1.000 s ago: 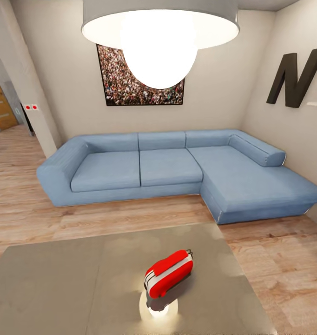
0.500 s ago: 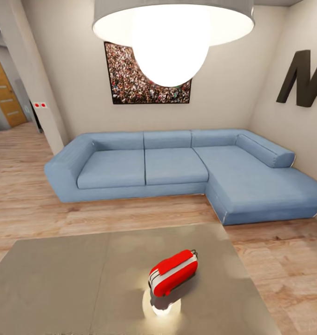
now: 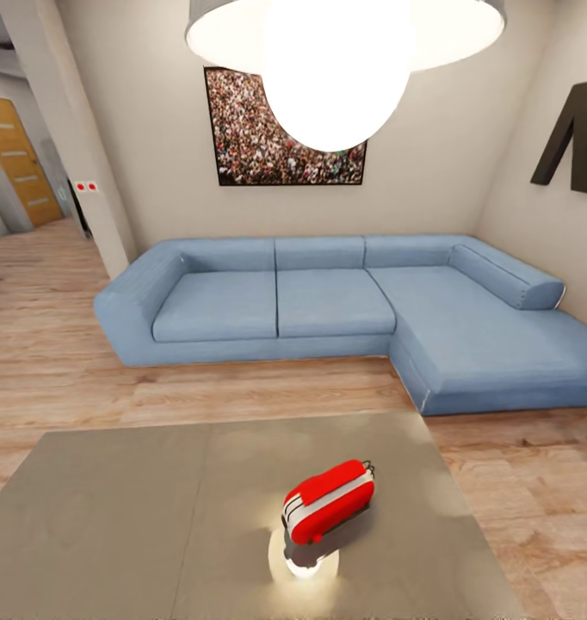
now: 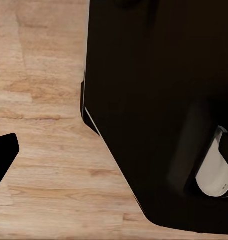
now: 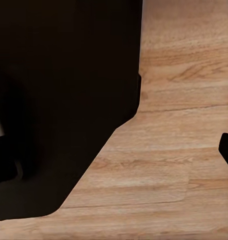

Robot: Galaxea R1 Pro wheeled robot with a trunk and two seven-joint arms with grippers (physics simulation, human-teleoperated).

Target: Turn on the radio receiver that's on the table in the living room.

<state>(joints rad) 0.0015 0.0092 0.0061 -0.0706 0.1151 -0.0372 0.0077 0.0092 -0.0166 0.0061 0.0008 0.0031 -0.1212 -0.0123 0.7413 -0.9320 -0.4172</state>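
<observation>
So the radio receiver [image 3: 328,501] is sitting on the counter [image 3: 113,517], right of the centre seam and toward the near edge, lying at a slant with a bright lamp reflection pooled on the glossy top just under its near end. From here it reads as a small hard-shelled thing, red with a white band along the side, so you're probably dealing with something light and rigid that will skate across that slick grey top if you shove it sideways. My guess is you don't want to pick it up at all: press down on whatever switch or dial it has, so the push goes into the counter and not along it. If you do need to steady it, the long flat sides look like the best place to pinch; the thin dark wire handle at the far end looks too flimsy to trust. I can't spot the dial from this angle. No brand or label is readable on the radio. The only writing around is a big dark letter [image 3: 577,138] on the right wall, cut off by the frame, maybe an N or M. As for the fingers, both wrist views show wood floor [image 4: 38,100] and dark robot body, so I can't tell how either pair stands.
</observation>
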